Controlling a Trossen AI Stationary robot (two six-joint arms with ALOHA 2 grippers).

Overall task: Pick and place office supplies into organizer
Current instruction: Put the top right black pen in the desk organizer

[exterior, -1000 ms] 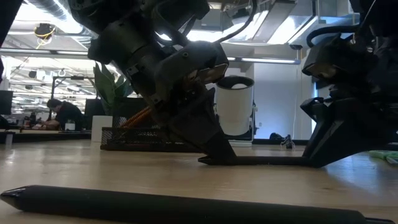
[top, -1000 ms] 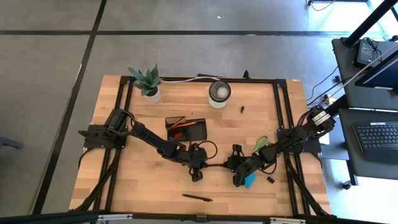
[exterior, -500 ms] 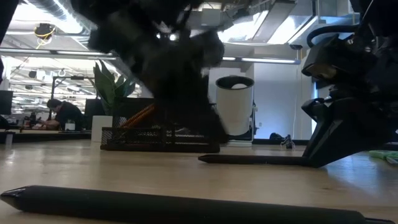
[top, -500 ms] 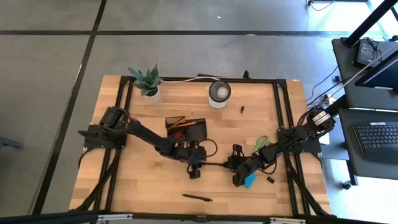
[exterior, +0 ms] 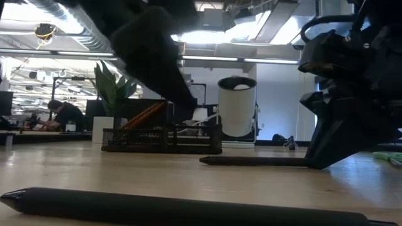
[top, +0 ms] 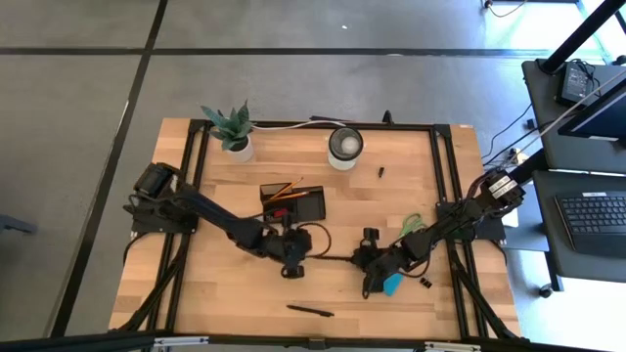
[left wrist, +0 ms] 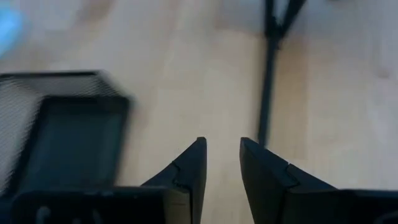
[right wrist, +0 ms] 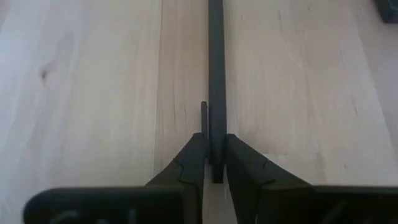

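Observation:
A black pen (exterior: pixel 257 161) lies level across the middle of the table. My right gripper (right wrist: pixel 215 163) is shut on its end nearest the table's right edge. My left gripper (left wrist: pixel 222 163) is open and empty, raised above the pen's (left wrist: pixel 268 81) other end, with the black mesh organizer (left wrist: pixel 62 134) beside it. The organizer (top: pixel 291 200) holds orange pencils. A second black pen (top: pixel 309 311) rests near the front edge. Beside the right gripper (top: pixel 365 268) are a blue sticky-note pad (top: pixel 392 284), green scissors (top: pixel 416 227) and small black clips (top: pixel 426 283). My right gripper pinches the pen's end (right wrist: pixel 215 149) between its two fingertips. The fingers slant down from the table's right side, in line with the pen's length. The pen stretches level away from them (exterior: pixel 251 161), at or just above the tabletop; which, I cannot tell.
A dark-rimmed white cup (top: pixel 345 145) and a potted plant (top: pixel 231 129) stand at the far edge, with a small black item (top: pixel 380 172) near the cup. Bare wood lies at the front left. A person sits in the room behind (exterior: pixel 63 116).
My left gripper has let go of the pen's left end, risen well clear of the table and drawn back toward the table's left. The pen has stayed level in my right gripper's hold.

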